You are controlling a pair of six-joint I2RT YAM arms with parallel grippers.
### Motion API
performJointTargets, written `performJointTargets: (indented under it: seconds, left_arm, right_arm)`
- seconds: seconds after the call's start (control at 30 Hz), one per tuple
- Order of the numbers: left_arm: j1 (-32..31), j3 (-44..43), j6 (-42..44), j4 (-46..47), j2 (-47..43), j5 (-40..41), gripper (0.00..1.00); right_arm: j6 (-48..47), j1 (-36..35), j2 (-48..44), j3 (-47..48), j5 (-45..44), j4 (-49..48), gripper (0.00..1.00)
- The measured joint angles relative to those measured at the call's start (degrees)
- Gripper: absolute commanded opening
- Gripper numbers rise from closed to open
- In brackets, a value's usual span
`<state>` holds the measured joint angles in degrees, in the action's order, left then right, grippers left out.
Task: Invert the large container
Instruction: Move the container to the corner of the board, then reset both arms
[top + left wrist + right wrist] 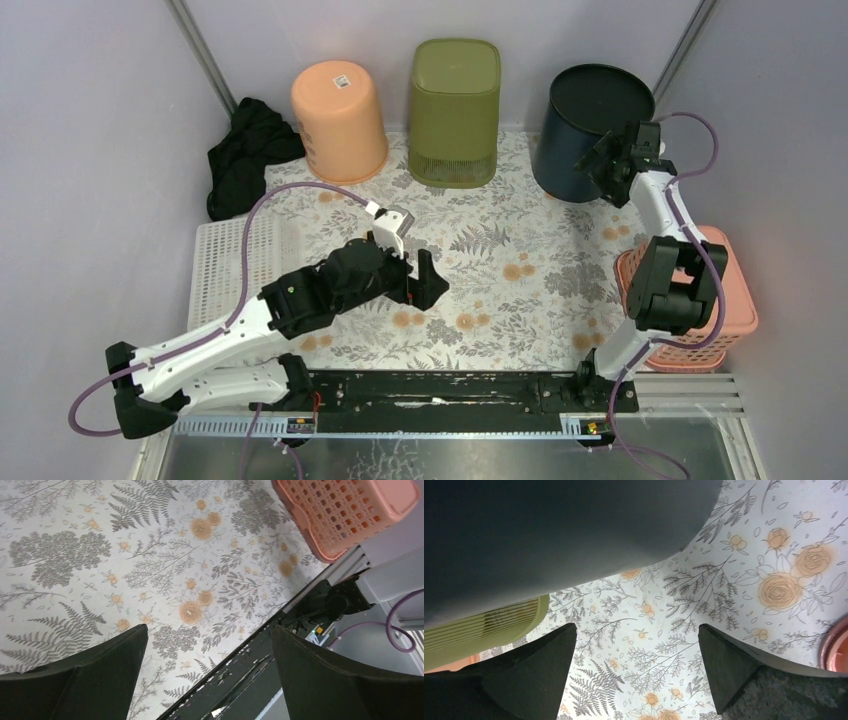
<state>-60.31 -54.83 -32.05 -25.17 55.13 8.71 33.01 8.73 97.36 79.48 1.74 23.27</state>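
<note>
A large dark navy round container [585,125] stands at the back right of the flowered cloth; I cannot tell whether its dark top face is open or closed. My right gripper [597,165] is open and empty, right beside the container's right side, near its lower wall. In the right wrist view the container's dark wall [549,530] fills the upper left, above and clear of the open gripper [635,630]. My left gripper [430,280] is open and empty over the middle of the cloth, far from the container; the left wrist view [210,635] shows only cloth and the table's front rail between its fingers.
An orange bucket [338,120] stands bottom-up at the back left, an olive green bin [455,100] beside it, also in the right wrist view [479,625]. A black cloth [245,160] and a white grid tray [235,265] lie at the left. A pink basket [735,300] sits at the right edge.
</note>
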Motion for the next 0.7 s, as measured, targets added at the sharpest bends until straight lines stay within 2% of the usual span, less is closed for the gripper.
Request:
performJointTargets:
  seconds: [0.2, 0.33, 0.53, 0.7]
  left_arm:
    - [0.0, -0.6, 0.3, -2.6, -0.4, 5.0, 1.0]
    - [0.0, -1.3, 1.2, -3.3, -2.6, 11.9, 1.0]
    - [1.0, -1.3, 3.2, -3.1, -7.3, 21.5, 1.0]
    - [2.1, -0.6, 4.5, -3.0, -8.2, 24.7, 1.0]
  right_arm:
    - [-1.1, 1.5, -2.6, -1.4, 5.1, 0.5, 0.99]
    - [-2.1, 0.5, -14.8, -8.5, 11.1, 0.1, 0.99]
    - [-4.5, -4.6, -34.3, -18.0, 18.0, -2.2, 1.0]
    - [-6.3, -6.9, -41.4, -19.2, 21.0, -2.1, 0.99]
